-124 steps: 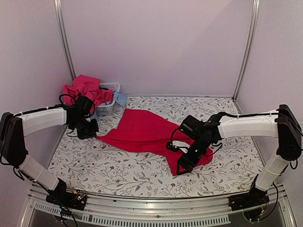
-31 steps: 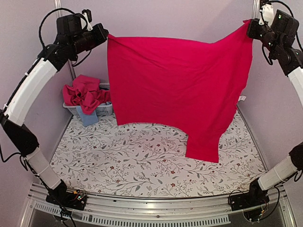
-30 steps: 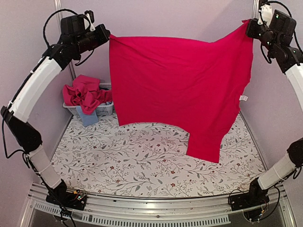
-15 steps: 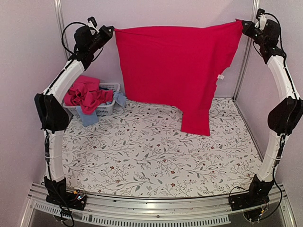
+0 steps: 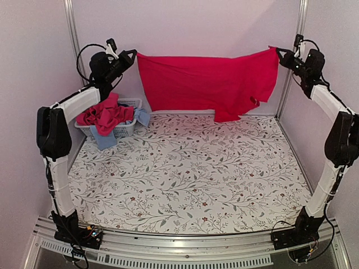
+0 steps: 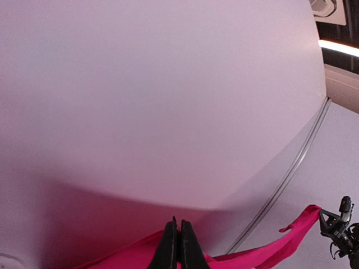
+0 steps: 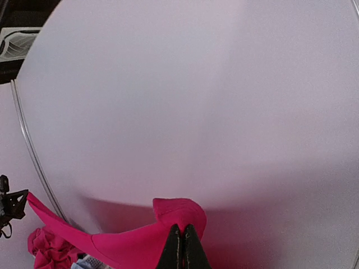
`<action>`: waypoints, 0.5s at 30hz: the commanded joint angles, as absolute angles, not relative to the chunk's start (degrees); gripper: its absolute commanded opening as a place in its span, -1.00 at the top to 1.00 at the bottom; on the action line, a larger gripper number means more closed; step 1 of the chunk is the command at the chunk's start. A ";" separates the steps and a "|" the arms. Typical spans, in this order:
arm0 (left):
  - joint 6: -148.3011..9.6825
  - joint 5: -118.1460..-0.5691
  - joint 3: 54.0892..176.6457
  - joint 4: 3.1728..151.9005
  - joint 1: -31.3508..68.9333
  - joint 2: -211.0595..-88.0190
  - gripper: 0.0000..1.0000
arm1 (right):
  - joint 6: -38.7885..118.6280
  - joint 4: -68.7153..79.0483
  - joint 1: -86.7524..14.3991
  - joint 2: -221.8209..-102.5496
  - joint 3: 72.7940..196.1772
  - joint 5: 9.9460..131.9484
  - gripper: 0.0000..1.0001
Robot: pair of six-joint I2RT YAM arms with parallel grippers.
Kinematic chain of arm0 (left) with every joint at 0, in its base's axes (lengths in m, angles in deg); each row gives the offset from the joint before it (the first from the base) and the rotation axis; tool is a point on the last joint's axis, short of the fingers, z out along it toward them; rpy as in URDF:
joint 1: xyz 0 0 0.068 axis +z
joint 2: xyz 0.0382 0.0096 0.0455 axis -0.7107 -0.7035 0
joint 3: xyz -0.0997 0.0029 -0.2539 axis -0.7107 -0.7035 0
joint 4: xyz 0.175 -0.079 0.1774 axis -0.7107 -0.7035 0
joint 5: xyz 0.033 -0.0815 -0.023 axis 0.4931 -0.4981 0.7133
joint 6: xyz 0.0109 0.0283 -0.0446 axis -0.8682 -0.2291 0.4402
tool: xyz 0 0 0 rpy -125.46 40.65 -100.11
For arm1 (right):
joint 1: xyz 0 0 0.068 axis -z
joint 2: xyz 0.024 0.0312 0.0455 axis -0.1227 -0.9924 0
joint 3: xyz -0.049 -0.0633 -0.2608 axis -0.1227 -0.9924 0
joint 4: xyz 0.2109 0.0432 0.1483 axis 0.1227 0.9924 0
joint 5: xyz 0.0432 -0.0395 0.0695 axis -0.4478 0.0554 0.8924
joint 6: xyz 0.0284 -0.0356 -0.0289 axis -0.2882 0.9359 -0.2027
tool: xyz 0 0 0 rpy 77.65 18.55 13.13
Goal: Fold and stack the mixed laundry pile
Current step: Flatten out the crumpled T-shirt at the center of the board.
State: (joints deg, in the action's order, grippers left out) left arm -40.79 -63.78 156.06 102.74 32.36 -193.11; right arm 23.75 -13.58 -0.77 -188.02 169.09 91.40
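Observation:
A large bright red cloth [image 5: 205, 81] hangs stretched between both grippers near the back wall, above the table's far edge. My left gripper [image 5: 133, 53] is shut on its left top corner; in the left wrist view the gripper [image 6: 178, 224] pinches the red cloth [image 6: 134, 255]. My right gripper [image 5: 276, 51] is shut on the right top corner, and the right wrist view shows the gripper [image 7: 182, 227] closed on a fold of the red cloth [image 7: 176, 213]. The rest of the mixed laundry pile [image 5: 104, 113], red-pink and light blue pieces, fills the basket at back left.
A white slatted basket [image 5: 124, 129] stands at the back left corner, with a light blue cloth [image 5: 104, 139] drooping over its front. The floral-patterned table [image 5: 190, 174] spreads below the hanging cloth. Metal posts [image 5: 72, 33] flank the back wall.
Both arms have swung the stretched red cloth back toward the rear wall and lower. The cloth now hangs shorter in view, its bottom edge at the table's far edge.

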 commanded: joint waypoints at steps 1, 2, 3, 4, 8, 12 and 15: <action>-42.62 -65.29 148.40 101.42 31.60 -195.14 1.00 | 24.67 -16.03 -0.55 -182.54 150.68 93.70 1.00; -42.60 -65.18 147.14 100.53 31.36 -195.49 1.00 | 25.04 -16.21 -0.55 -181.28 147.38 93.36 1.00; -41.90 -65.41 146.21 99.84 31.20 -195.96 1.00 | 25.36 -15.78 -0.55 -179.76 143.91 93.10 1.00; -41.27 -65.38 145.45 98.96 31.13 -196.36 1.00 | 25.65 -15.23 -0.55 -179.21 142.21 93.06 1.00; -38.97 -65.97 144.37 96.52 30.89 -198.48 1.00 | 26.09 -10.09 -0.55 -181.97 143.58 94.80 1.00; -39.27 -68.31 143.82 94.14 30.67 -198.70 1.00 | 27.82 -2.70 -0.55 -185.64 149.46 97.51 1.00; -41.08 -69.46 142.17 92.59 30.08 -196.18 1.00 | 29.31 0.15 -0.55 -184.35 150.85 98.00 1.00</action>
State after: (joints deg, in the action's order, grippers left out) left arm -39.46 -67.06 143.60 94.33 31.03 -199.43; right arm 26.59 -3.75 -0.77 -186.40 147.45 95.91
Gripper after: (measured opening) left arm 0.005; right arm 0.008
